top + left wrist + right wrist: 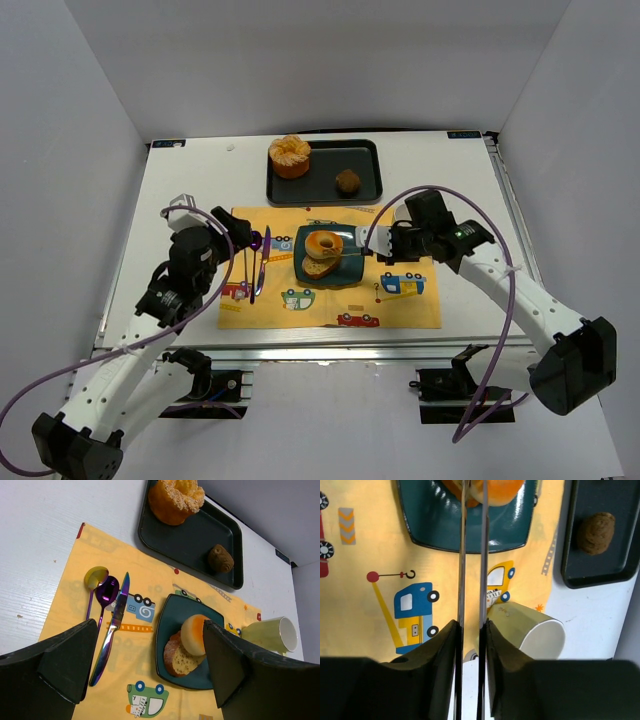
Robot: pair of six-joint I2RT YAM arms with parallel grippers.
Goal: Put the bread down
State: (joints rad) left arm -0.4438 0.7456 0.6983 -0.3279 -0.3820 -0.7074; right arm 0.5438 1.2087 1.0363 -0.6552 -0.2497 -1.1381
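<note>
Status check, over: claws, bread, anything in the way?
Left claw open over placemat. Right claw clamped on tongs, tips at plate. Bread on plate, donut leaning on it. Cup beside right claw.

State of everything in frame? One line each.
bread: lying on plate, partly under donut
donut: on plate, leaning on bread
cup: on its side
right tool: shut on tongs
tongs: tips at plate
left tool: open, empty
muffin: upright on tray

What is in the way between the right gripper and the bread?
The ring donut lies on top of the bread on the plate. The tongs in the right gripper point at them, nothing else between.
</note>
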